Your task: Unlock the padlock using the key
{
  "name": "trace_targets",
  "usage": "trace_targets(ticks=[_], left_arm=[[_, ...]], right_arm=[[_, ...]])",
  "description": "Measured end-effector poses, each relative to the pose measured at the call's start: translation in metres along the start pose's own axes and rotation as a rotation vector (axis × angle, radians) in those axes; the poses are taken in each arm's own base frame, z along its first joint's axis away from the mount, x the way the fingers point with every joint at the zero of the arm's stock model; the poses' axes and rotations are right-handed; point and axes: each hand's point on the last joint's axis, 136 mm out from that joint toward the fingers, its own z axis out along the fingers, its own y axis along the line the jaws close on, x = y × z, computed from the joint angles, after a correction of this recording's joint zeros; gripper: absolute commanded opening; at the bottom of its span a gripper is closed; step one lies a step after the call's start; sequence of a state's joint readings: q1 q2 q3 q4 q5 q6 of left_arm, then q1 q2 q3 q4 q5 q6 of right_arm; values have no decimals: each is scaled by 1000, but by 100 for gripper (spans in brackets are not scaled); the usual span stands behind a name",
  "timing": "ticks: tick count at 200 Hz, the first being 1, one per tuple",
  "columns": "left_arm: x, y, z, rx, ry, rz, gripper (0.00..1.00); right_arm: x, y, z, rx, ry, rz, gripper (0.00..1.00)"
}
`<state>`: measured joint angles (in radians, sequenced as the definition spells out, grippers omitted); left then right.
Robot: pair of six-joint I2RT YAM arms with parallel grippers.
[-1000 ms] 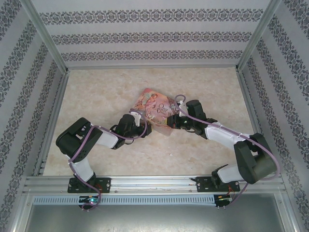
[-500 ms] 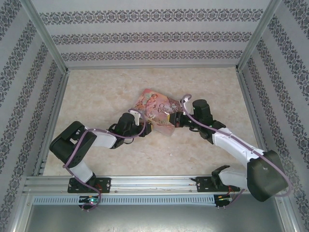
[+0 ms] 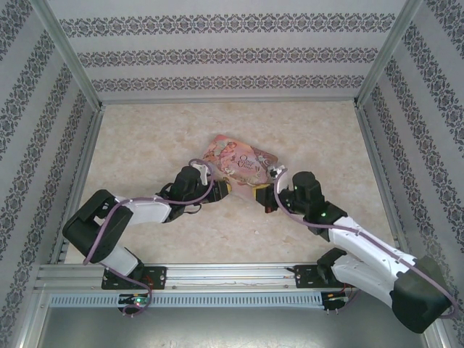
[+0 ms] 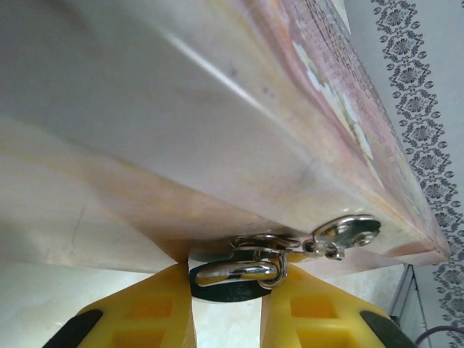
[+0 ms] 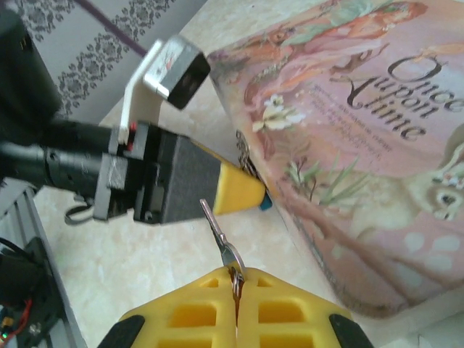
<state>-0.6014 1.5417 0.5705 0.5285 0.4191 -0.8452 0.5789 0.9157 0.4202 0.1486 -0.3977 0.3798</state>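
The padlock (image 4: 243,271) hangs by its thin silver shackle from the metal clasp (image 4: 348,230) on the lower edge of the pink tin (image 5: 362,159), near the middle of the tin's near side; its dark body sits just under that edge. The left gripper (image 4: 227,281) has its two yellow fingers (image 4: 145,312) set close on either side of the padlock, the gap narrow, and they seem to press on it, though actual contact is hard to make out. In the right wrist view a sliver of the padlock's blue body shows beside one of those yellow fingertips, against the tin's side. The key (image 5: 220,239) stands just short of that spot, its blade pointing up toward the left gripper and not touching it. The right gripper (image 5: 235,277) has its jaws fully closed, pinching the key by its head. The tin lies flat on the pale marbled table (image 3: 159,138), with both arms reaching in to its near edge.
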Motion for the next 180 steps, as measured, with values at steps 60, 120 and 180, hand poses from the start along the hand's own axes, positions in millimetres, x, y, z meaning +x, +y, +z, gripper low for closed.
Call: trace_targets(ticks=[60,120,180], left_arm=[[-5,-12,-7,-13,22,-78,21],[-3,-14,-10,-18,41,-156,21],[-7,-21,-11,-8,38,-220,21]], right_arm=[[44,-2,4,40,-14,-173,0],[49,-1,19,60,-36,-265,0],[55,-14,40,91,-48,-264,0]])
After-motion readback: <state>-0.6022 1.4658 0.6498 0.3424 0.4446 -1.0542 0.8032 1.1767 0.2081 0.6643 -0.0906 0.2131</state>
